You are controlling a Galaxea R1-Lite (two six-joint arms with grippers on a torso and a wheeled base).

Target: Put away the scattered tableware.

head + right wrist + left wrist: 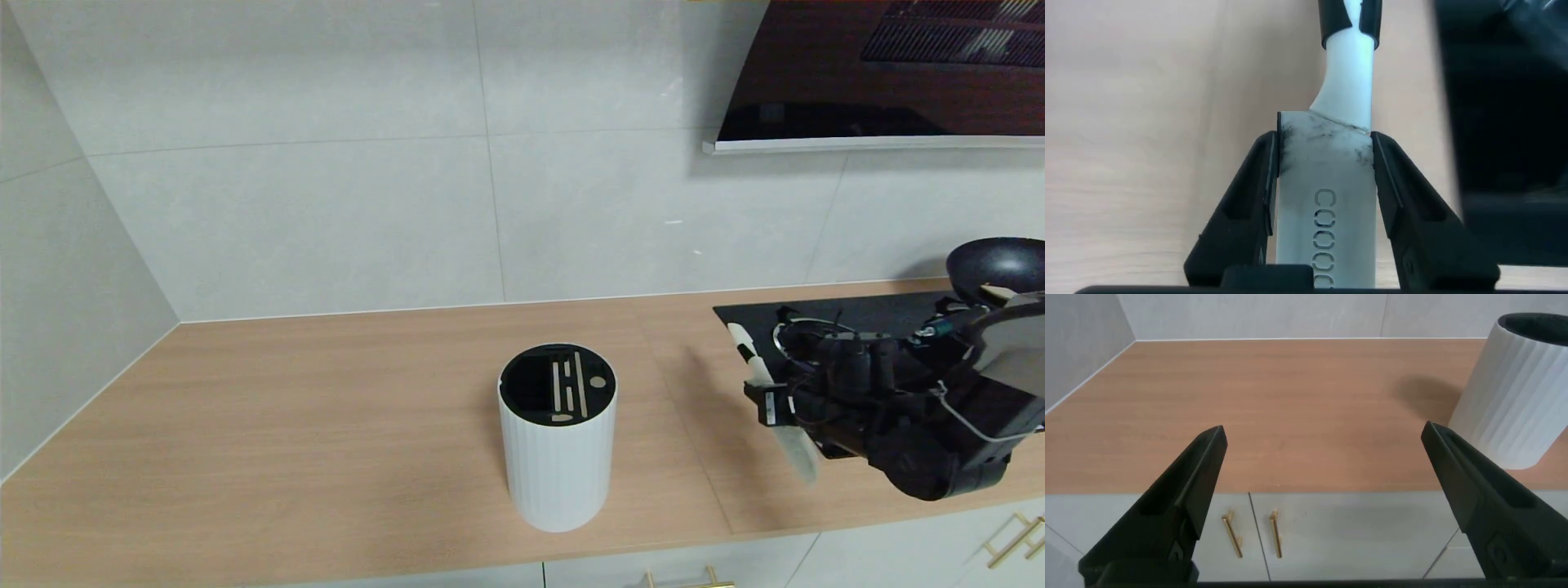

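Fingers [1192, 490] of left gripper [1323, 437] spread wide, in front of counter [286, 408]. White ribbed holder [558, 457] upright mid-counter. Right gripper [771, 404] pinching white knife [796, 453] by blade, above counter beside black cooktop [890, 310].

A white ribbed cylindrical holder [558, 457] stands upright on a light wooden countertop [326, 392]. A flat black cooktop [890, 310] lies off to the holder's right.

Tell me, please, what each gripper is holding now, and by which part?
The right gripper holds the white knife by its blade, close to the handle. The left gripper is open and holds nothing.
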